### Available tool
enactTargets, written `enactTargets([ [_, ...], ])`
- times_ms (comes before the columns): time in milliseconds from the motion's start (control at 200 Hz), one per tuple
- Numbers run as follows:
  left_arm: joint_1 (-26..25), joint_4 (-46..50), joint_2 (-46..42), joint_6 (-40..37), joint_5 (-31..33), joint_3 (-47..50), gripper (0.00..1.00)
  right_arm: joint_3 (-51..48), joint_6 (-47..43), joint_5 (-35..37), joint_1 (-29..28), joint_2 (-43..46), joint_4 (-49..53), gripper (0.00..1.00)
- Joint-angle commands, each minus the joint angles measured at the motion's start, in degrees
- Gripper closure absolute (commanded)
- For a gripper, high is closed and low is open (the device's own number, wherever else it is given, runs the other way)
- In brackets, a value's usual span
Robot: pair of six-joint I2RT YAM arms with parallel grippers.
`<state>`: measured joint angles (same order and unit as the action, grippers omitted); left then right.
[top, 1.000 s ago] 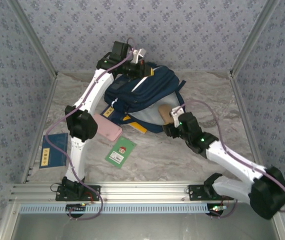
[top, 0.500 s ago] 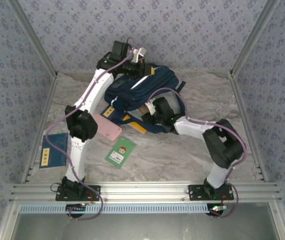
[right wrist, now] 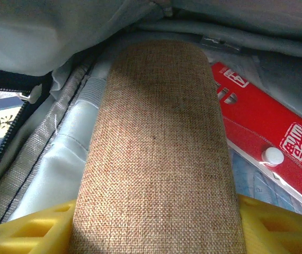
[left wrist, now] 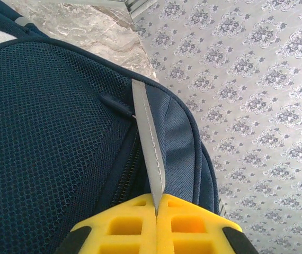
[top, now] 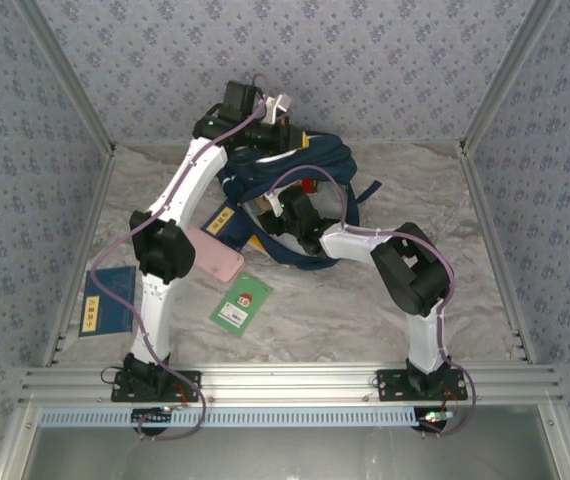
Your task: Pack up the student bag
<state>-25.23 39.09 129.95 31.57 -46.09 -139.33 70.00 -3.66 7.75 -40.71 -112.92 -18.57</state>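
The bag (top: 330,160) lies mid far edge of the worktop (top: 345,320). The left gripper (left wrist: 156,203) pinches its grey loop (left wrist: 147,137), likely to keep the mouth raised. The right gripper (right wrist: 156,230) clasps a burlap pouch (right wrist: 156,132) inside the bag, beside a red packet (right wrist: 257,106).

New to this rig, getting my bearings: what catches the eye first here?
The navy student bag at the table's far middle, its grey pull strap pinched in the left pincer. The right pincer grips a tan woven pouch poked into the bag's open mouth, beside a red packet.
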Motion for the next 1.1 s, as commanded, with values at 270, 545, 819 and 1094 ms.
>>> enactTargets([
  [270,1.42,-10.48,-6.82,4.59,-6.70,-0.69,1.00,-17.04,14.98,-5.23,3.49,7.40,-13.53,0.73],
  [545,1.74,-11.19,-7.42,4.99,-7.22,0.03,1.00,-20.50,29.80,-17.94,9.37,6.08,-26.28,0.77],
  [819,1.68,-12.44,-7.70,5.96,-7.70,0.68,1.00,-12.33,46.12,-32.55,13.10,0.16,-27.68,0.79],
  [1094,0.67,-12.58,-7.19,5.92,-7.79,0.42,1.00,9.45,52.66,-27.76,12.09,-5.10,3.43,0.85],
])
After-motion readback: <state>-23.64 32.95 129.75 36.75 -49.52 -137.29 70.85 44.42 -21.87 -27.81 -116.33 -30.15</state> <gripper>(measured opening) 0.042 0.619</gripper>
